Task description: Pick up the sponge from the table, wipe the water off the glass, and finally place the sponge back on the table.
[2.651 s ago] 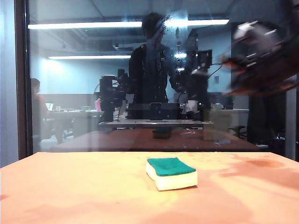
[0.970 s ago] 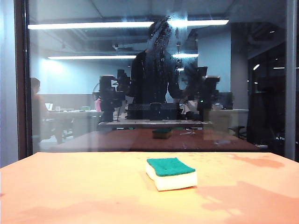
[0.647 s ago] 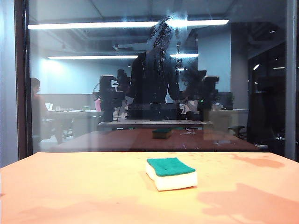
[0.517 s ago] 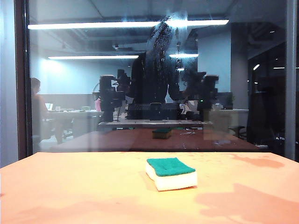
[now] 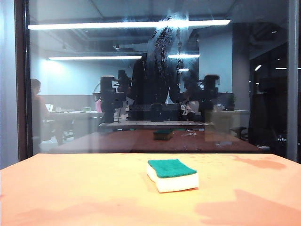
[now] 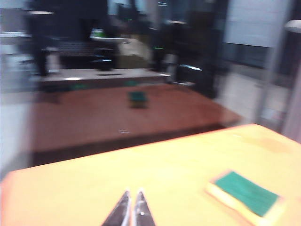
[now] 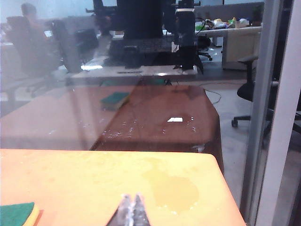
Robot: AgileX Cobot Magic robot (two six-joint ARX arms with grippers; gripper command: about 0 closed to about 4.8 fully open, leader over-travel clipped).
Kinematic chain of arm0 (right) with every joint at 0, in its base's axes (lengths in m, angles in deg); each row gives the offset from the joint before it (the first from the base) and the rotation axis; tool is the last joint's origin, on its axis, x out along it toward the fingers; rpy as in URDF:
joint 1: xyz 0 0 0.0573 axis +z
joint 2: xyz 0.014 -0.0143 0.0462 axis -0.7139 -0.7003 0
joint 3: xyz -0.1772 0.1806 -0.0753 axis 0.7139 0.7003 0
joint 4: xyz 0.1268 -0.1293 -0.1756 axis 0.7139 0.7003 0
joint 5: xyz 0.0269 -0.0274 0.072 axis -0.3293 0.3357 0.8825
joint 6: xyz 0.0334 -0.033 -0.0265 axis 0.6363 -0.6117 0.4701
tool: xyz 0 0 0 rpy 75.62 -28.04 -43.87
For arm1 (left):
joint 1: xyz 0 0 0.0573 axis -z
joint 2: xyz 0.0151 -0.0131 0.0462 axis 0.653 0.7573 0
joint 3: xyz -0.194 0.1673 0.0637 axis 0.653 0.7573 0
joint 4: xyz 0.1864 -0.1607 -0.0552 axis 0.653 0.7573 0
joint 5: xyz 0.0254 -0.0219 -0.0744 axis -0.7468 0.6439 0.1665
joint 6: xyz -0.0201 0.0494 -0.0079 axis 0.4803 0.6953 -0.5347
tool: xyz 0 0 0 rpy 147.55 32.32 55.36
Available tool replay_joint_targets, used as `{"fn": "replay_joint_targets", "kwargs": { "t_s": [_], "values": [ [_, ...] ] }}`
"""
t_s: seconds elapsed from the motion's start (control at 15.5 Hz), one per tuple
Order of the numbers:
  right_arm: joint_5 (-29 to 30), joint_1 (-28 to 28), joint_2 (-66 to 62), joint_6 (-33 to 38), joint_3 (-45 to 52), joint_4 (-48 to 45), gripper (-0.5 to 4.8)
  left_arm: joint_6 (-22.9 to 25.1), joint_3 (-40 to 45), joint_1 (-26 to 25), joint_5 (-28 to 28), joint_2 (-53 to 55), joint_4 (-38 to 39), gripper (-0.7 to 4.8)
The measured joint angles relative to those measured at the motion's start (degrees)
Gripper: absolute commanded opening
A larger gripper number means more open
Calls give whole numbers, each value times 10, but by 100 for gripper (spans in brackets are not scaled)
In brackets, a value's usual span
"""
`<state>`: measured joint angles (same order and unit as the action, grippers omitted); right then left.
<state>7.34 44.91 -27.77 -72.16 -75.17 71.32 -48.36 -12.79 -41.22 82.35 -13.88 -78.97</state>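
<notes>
1. In the exterior view we see the sponge [image 5: 172, 174] lying flat on the table [image 5: 70, 193], green scouring side up, a little right of the middle and clear of the table's edges.
2. Nothing touches the sponge; no arm or gripper appears in the exterior view.
3. Behind the table stands the glass [image 5: 141, 84], upright, with a dark frame edge [image 5: 20, 80] at its left side. We see dim reflections of an office, ceiling lights and a dark standing figure in it, and a smaller mirrored copy of the sponge low in the pane.
4. A streaky, smeared patch shows high on the glass, near the reflected figure's head.
5. In the left wrist view we see the left gripper [image 6: 131, 209] above the table, its two fingertips pressed together with nothing between them. The sponge [image 6: 245, 197] lies off to one side of it, well apart.
6. In the right wrist view we see the right gripper [image 7: 132, 212] likewise clenched and empty, over bare table near a faint darker blotch [image 7: 171, 188]. Only a corner of the sponge [image 7: 18, 214] shows at the picture's edge, apart from the fingertips.
</notes>
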Motion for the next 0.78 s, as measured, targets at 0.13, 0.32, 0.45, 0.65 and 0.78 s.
{"fn": "replay_joint_targets", "kwargs": {
  "t_s": [0.13,0.32,0.45,0.65,0.78],
  "values": [
    [0,0,59,0,0,39,-6,0,0,0,-25,0,0,15],
    [2,0,110,1,-1,86,-6,0,0,0,-26,0,-1,15],
    [2,0,110,3,1,102,-6,0,0,0,-32,0,0,16],
    [2,0,111,3,0,102,-6,0,0,0,-34,0,0,16],
    [2,0,110,3,0,102,-6,0,0,0,-78,0,0,16]
  ]
}}
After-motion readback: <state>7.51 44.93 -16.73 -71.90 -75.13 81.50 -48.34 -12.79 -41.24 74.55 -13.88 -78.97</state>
